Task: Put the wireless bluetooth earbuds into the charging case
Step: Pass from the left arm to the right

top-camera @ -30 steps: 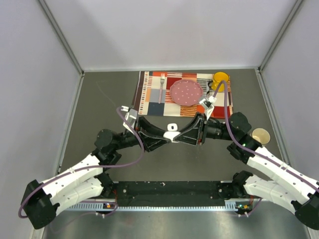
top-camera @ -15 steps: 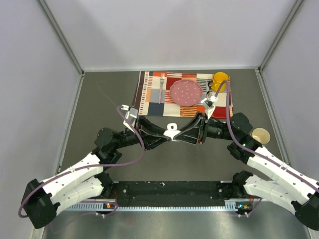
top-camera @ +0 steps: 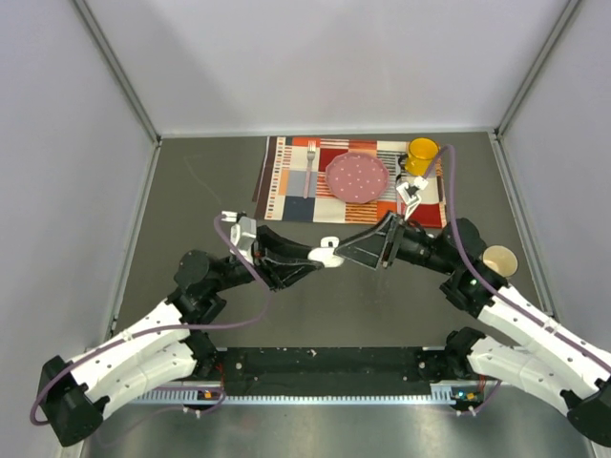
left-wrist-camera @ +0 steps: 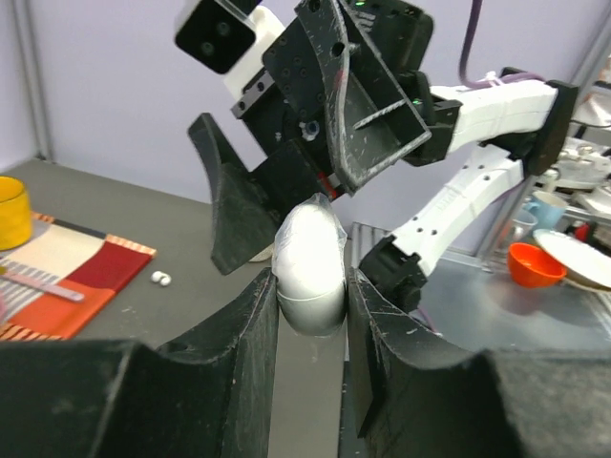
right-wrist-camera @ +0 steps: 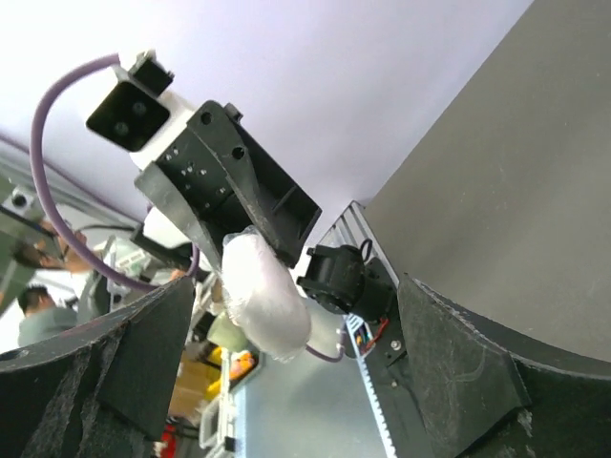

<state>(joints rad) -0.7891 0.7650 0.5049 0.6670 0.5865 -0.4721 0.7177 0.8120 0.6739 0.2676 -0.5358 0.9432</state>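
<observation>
Left gripper (left-wrist-camera: 310, 291) is clamped tight on the white charging case (left-wrist-camera: 310, 253), while the right gripper (right-wrist-camera: 294, 291) faces it from the right, jaws gaping wide and holding nothing.

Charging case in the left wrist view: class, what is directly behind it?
The charging case, clamped in the left gripper, has the right gripper behind it, jaws spread open. The case hides the middle of that gripper, and its own inside cannot be seen.

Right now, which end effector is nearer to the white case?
Left. The left end effector is clamped on the case; the right end effector faces it, open, fingers spread wide of it.
</observation>
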